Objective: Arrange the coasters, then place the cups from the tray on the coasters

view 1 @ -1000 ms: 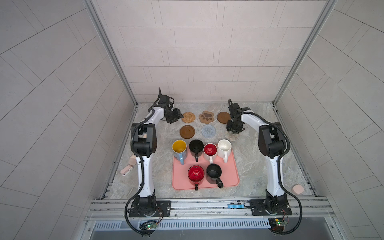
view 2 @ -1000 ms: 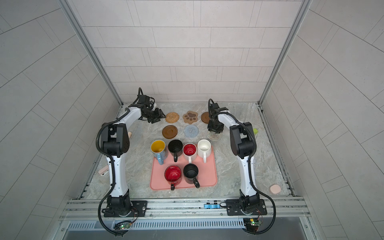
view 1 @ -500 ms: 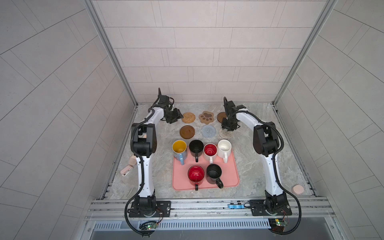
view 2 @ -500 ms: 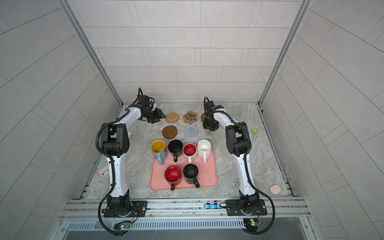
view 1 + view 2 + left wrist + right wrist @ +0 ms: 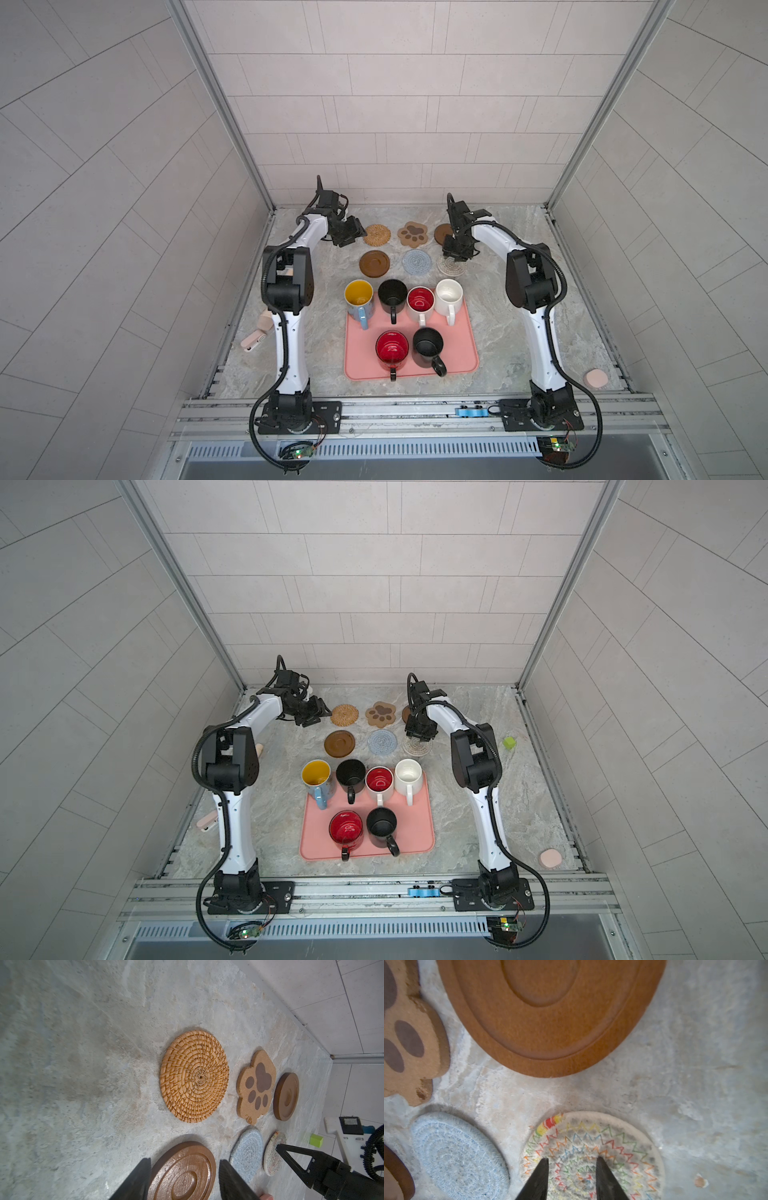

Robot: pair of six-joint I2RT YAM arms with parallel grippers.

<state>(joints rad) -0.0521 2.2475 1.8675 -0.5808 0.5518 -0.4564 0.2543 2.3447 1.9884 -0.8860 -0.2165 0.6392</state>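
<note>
Pale crochet coaster (image 5: 451, 266): flat on bench (image 5: 498, 332), just beyond tray (image 5: 461, 345). Soft, light, floppy; pinch its rim. Right end effector (image 5: 572, 1158) over it, released, empty; left end effector (image 5: 184, 1161) likewise.

Six coasters (image 5: 415, 261) lie in two rows of three at the back of the table (image 5: 519, 332), each apart from its neighbours. Just before them sits the tray (image 5: 457, 357), carrying six cups (image 5: 428, 345): four along its far edge, two nearer the front.
</note>
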